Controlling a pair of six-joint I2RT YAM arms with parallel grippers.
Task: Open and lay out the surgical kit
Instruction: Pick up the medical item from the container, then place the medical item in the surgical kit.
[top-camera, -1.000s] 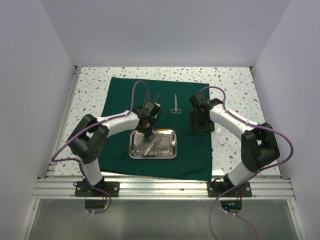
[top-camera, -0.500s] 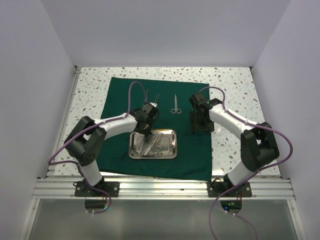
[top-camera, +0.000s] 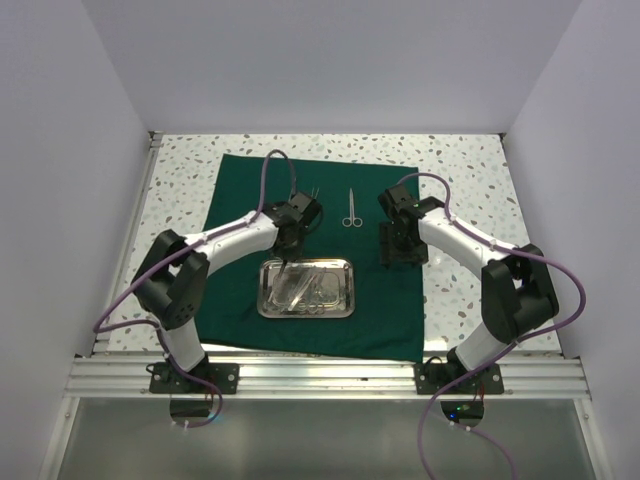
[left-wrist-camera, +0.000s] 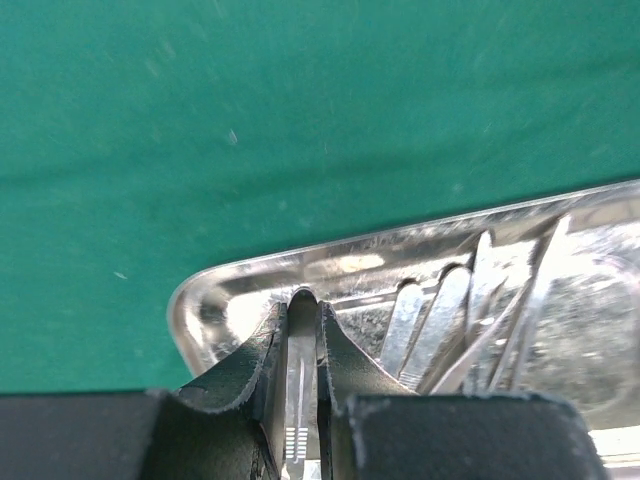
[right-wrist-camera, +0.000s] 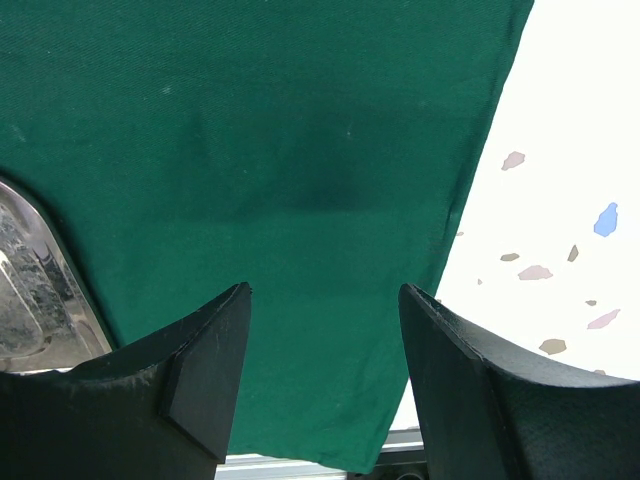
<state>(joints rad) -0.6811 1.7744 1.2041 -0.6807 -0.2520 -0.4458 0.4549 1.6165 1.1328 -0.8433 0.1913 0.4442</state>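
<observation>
Dark green cloth drape (top-camera: 385, 310) lies flat. Shiny rounded-corner steel tray (left-wrist-camera: 350, 262) sits on it by the near edge, thin silver instruments (left-wrist-camera: 440, 320) heaped inside. Silver scissors (top-camera: 350, 209) lie near the drape's far edge. Left gripper (left-wrist-camera: 302, 330) pinches a thin silver strip (left-wrist-camera: 299, 400), possibly tweezers, over the tray's corner. Right gripper (right-wrist-camera: 322, 300) gapes above the drape's right edge.

The dark green cloth (left-wrist-camera: 300, 120) fills the upper half of the view, flat with a few pale specks. Below it sits a rounded corner of the shiny steel tray (left-wrist-camera: 260, 275), its rim catching the light. At the bottom edge the left gripper (left-wrist-camera: 301, 320) reaches into that corner. Its 2 black fingers (left-wrist-camera: 250, 370) are pressed close on a thin silver instrument (left-wrist-camera: 298, 400) with a small ridged patch. Other silver instruments (left-wrist-camera: 440, 320) lie overlapping in the tray to the right.
</observation>
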